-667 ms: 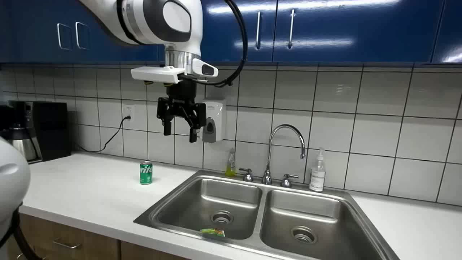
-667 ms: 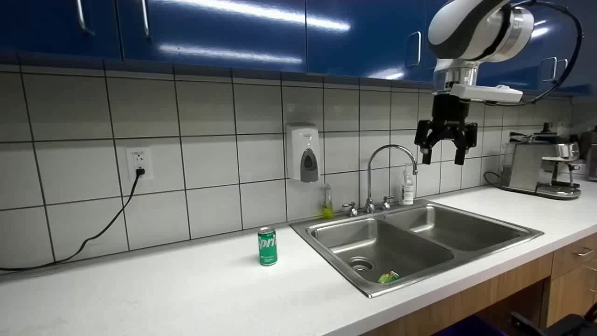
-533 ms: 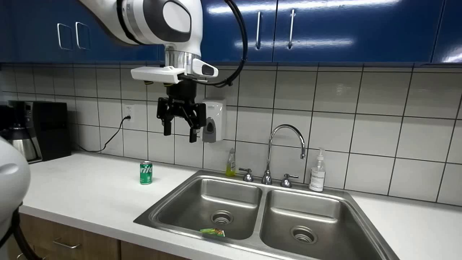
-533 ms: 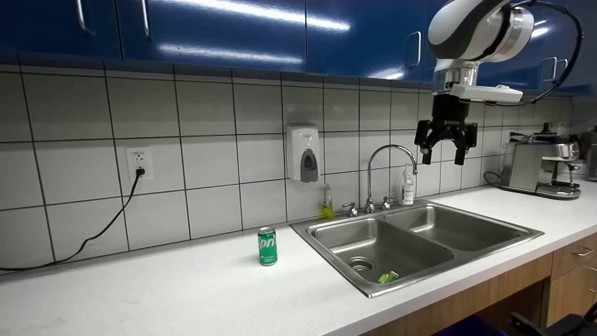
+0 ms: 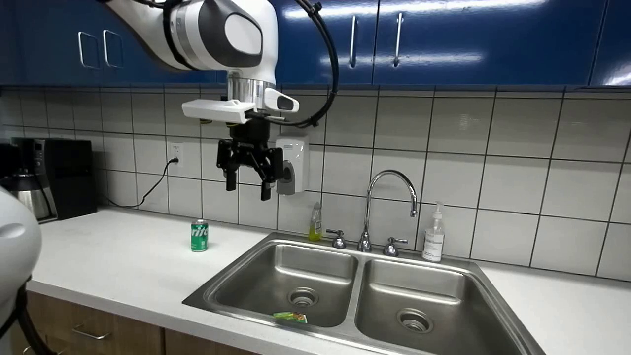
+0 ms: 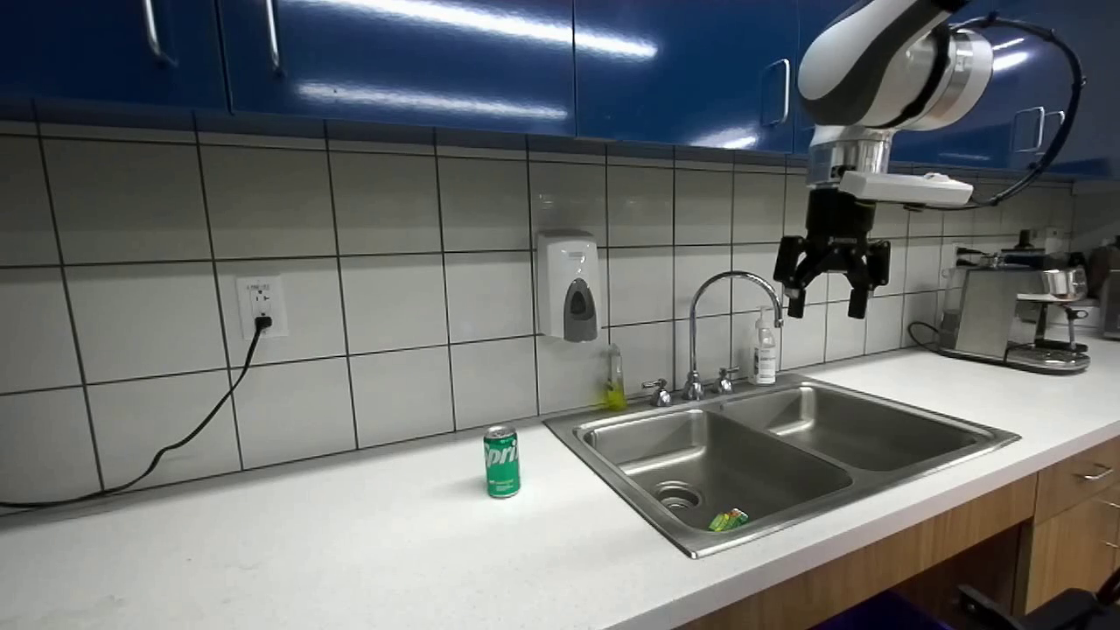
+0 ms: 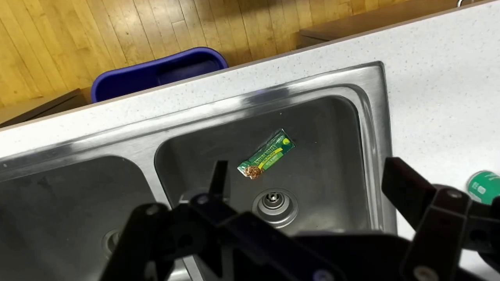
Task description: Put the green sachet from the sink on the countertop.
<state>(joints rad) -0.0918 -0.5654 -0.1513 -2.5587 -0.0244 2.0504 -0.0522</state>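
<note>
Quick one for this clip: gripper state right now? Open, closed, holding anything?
Gripper: open, holding nothing; the green sachet lies in the sink, well apart from it.

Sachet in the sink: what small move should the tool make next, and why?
Probably lower the tool toward the sachet. The wrist view shows the sachet lying in the sink, below the fingertips' level, while in both exterior views the tool hangs well above it, open and holding nothing.

Brushed-metal sink (image 5: pixel 352 305), smooth countertop (image 5: pixel 133 256), glossy upper cabinets (image 5: pixel 483 34), wood floor (image 7: pixel 117 31), matt pincer (image 5: pixel 248 189)
</note>
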